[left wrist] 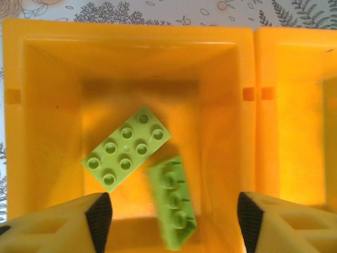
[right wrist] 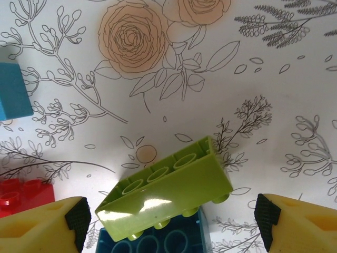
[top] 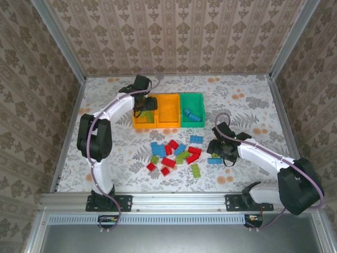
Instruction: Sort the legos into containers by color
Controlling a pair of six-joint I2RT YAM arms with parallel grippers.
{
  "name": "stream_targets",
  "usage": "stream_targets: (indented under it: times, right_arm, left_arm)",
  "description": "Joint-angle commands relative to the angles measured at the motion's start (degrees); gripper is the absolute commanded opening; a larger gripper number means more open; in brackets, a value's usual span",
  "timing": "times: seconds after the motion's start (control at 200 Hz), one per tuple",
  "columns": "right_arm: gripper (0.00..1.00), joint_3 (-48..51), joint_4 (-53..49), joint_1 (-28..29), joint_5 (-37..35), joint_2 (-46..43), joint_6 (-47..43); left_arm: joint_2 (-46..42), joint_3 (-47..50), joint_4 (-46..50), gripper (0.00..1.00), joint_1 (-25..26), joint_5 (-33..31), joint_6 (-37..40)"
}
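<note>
1. A lime green brick (right wrist: 168,190) is lying tilted, hollow side up, squarely between the fingers of the right gripper (right wrist: 172,219). It is leaning on a blue brick (right wrist: 152,242) beneath it, and a red brick (right wrist: 21,197) is sitting just outside one finger.
2. The right gripper is standing wide, its pads clear of the green brick on both sides and holding nothing.
3. This is looking like a pick of that green brick. The wrist is probably needing a slight turn so the pads meet flat walls squarely. The jaws should be dropping only far enough to catch the green brick, without pinching the blue one under it.
4. Under the left gripper (left wrist: 174,213), two more green bricks are resting in the left orange bin (left wrist: 47,79): one flat brick (left wrist: 126,147) beyond the fingertips and one tilted brick (left wrist: 172,203) between them.
5. The left gripper is gaping open, gripping neither.
6. Beside the right gripper, the loose pile of legos (top: 174,153) is awaiting sorting on the table (top: 253,95).
</note>
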State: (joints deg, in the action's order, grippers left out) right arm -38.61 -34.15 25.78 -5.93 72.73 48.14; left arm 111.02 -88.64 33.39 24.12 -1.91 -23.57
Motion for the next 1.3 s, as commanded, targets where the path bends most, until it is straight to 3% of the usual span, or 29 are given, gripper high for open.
stream_targets:
  times: [0.0,0.175,0.62,0.74,0.965,1.295]
  right_arm:
    - [0.84,-1.4,-2.1,0.4,2.6,-0.1,3.6]
    - [0.84,-1.1,0.0,0.4,4.2,2.0,5.8]
    - [0.69,-3.3,2.6,0.0,2.4,9.1,6.6]
    - [0.61,-4.3,2.3,-0.5,1.1,10.5,5.7]
    - [0.36,-7.5,1.2,-0.6,-2.0,13.5,2.9]
    - [0.24,-13.6,-0.4,1.3,-6.2,11.7,-1.8]
  left_arm:
    - [-3.9,2.2,-1.8,0.73,1.7,-2.2,-0.2]
    - [-8.2,6.2,-4.8,0.85,4.2,-4.5,0.8]
    - [-16.0,16.1,-8.8,0.87,4.8,-4.7,1.0]
    - [-16.7,17.5,-9.0,0.87,4.8,-4.9,1.1]
    - [-17.5,19.3,-9.3,0.88,4.8,-5.1,0.7]
    - [-20.0,22.8,-8.1,0.88,4.3,-8.0,-1.4]
